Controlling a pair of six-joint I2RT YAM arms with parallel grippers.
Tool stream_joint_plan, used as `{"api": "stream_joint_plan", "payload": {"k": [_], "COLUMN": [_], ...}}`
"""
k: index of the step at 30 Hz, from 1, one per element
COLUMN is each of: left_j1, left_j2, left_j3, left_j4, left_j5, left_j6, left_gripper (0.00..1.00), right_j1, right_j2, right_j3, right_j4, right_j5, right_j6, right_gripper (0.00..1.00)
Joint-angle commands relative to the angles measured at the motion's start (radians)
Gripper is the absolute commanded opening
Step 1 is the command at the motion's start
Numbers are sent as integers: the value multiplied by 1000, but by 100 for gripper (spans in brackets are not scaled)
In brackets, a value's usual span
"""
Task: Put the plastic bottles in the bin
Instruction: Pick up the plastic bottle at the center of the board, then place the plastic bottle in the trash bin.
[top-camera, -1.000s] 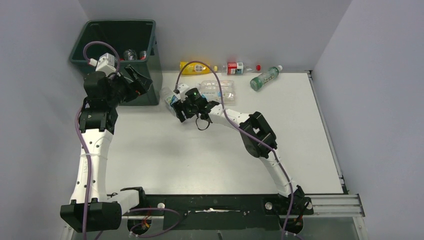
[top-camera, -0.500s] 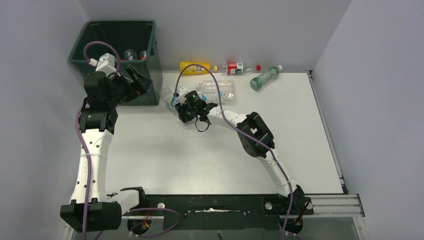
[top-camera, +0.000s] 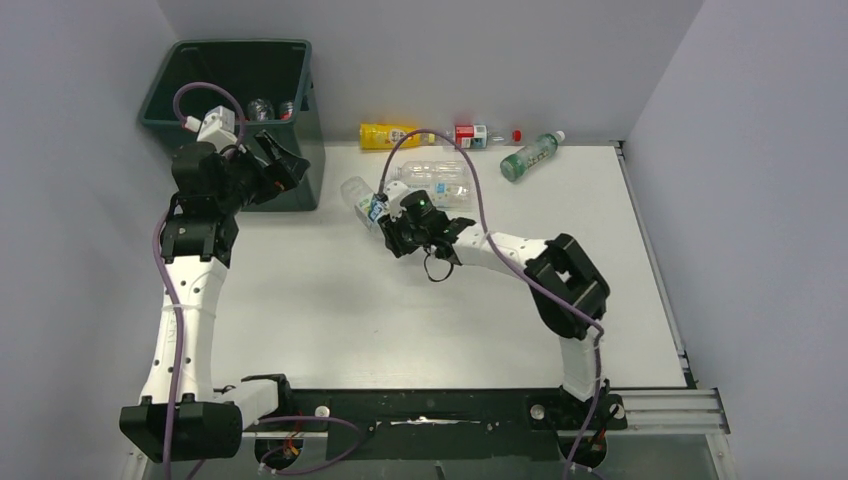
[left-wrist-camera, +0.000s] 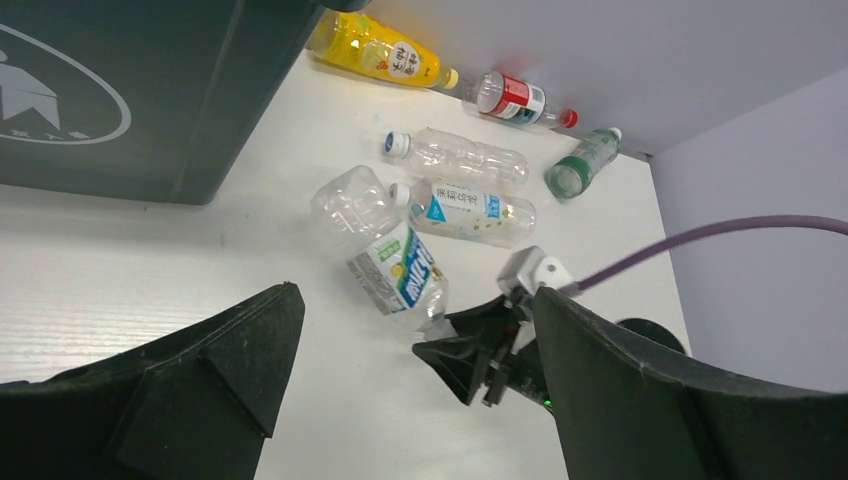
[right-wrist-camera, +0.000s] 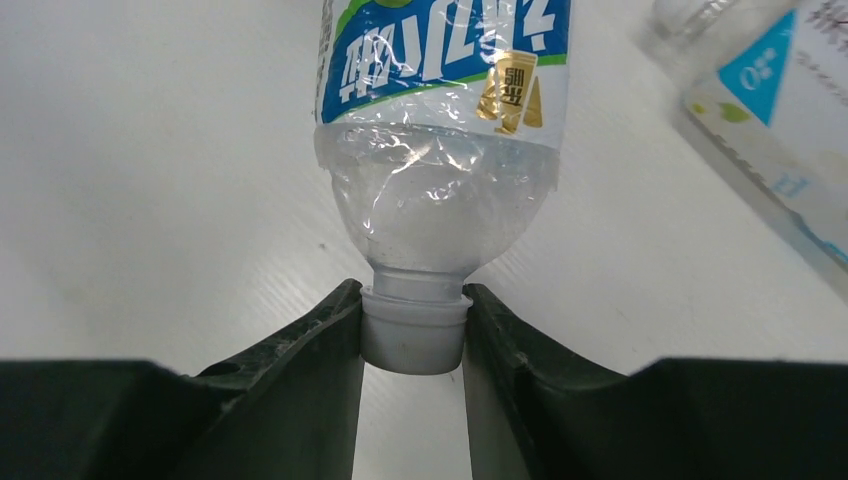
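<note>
Right gripper: clamping tight on the white cap of the bottle with the blue and green label, pressing it from both sides.
Bottle place: seeming to be lifting off the table, in the far half, between the bin and the other bottles.
Long axis: running straight away from the jaws, base pointing toward the far left corner, cap pointing back into the gripper.
Bin: standing at the far left corner, near the base of the gripped bottle.
Left gripper: hanging wide open in front of the bin, holding nothing.
Nearer arm: the right one, already gripping; probably needing to lift higher and carry leftward over the bin.
Other bottles: lying just beside, toward the far edge.
</note>
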Motion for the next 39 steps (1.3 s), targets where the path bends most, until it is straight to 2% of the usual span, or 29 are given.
{"api": "stream_joint_plan", "payload": {"k": [1,9,14,20,30,39], "left_j1": [-19,-75,-194,-333,-477,-545], "left_j2": [10,41,83,160,281,342], "left_j3": [26,-5,3,4,-75,-209], "left_j4": [49,146,159,201,423,686], "left_j5": [38,105,30,-29,36,95], "left_j6": [-9,-87,-82,-101,-253,-429], "left_gripper": [86,86,86,86,86,86], "right_j1": [21,81,111,107,37,8], "right_j2": [-230,-568,-752,-896,-997,-992], "right_j3": [-133,-435,-542,-628,-691,-680], "right_j4": [101,79,24,-58,-120,-82], "right_j5": [59,185,261,342,428,370], "right_j6": [5,64,113,162,211,201], "right_gripper": [25,25,25,26,27,27]}}
